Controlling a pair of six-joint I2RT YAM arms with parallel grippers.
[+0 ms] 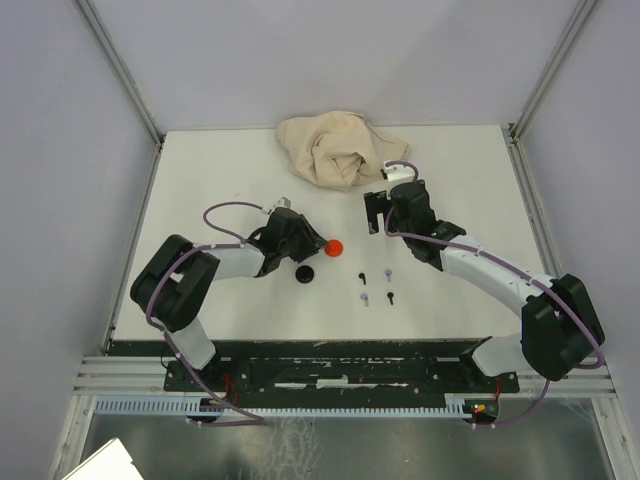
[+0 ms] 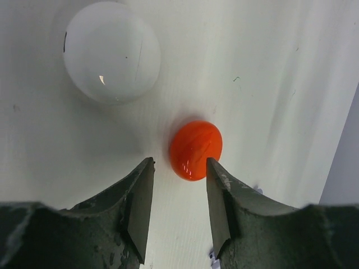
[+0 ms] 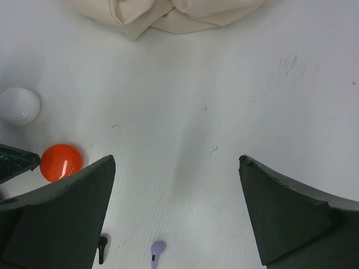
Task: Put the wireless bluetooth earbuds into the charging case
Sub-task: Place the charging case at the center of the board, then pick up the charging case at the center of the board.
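Left pincer (image 2: pixel 179 163) gapes just beside the red charging case (image 2: pixel 196 149).

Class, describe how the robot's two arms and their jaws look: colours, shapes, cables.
Both the left arm and right arm have white links between bulky black joints. A thin purple cable loops along each. The jaws are dark grey, wedge-shaped, with flat inner faces.

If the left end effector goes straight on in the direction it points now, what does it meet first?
The left end effector would probably first meet the orange-red disc, lying on the table just ahead of it; exact depth is unclear.
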